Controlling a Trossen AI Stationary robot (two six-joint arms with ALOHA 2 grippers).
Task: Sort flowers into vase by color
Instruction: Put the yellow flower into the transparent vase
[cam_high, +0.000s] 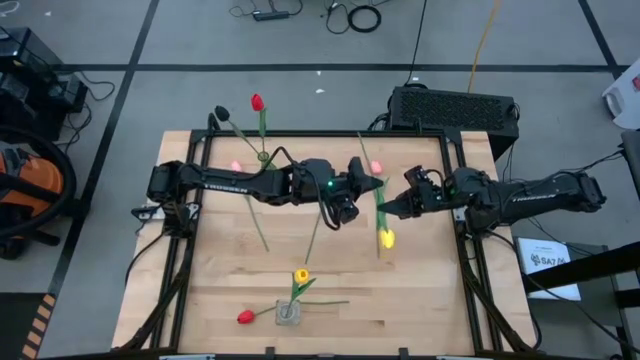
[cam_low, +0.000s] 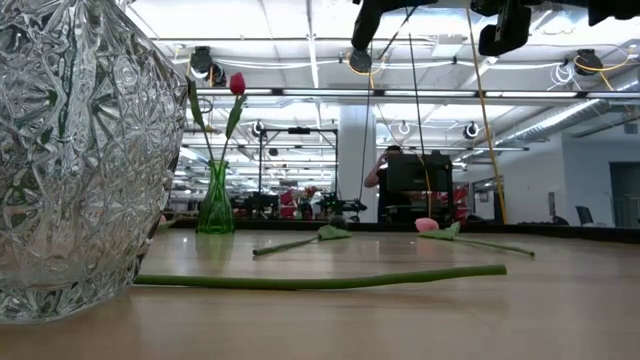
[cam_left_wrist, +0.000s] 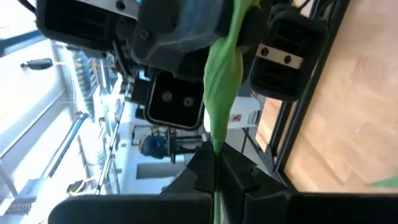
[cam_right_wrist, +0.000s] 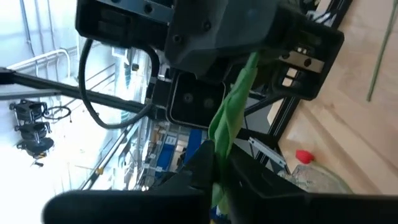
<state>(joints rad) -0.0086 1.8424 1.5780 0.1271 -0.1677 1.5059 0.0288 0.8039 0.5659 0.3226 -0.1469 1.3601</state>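
While aloft, one yellow tulip (cam_high: 387, 238)

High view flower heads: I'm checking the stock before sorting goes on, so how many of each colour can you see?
Red heads: 2
Pink heads: 2
Yellow heads: 2
Dark heads: 1
Total: 7
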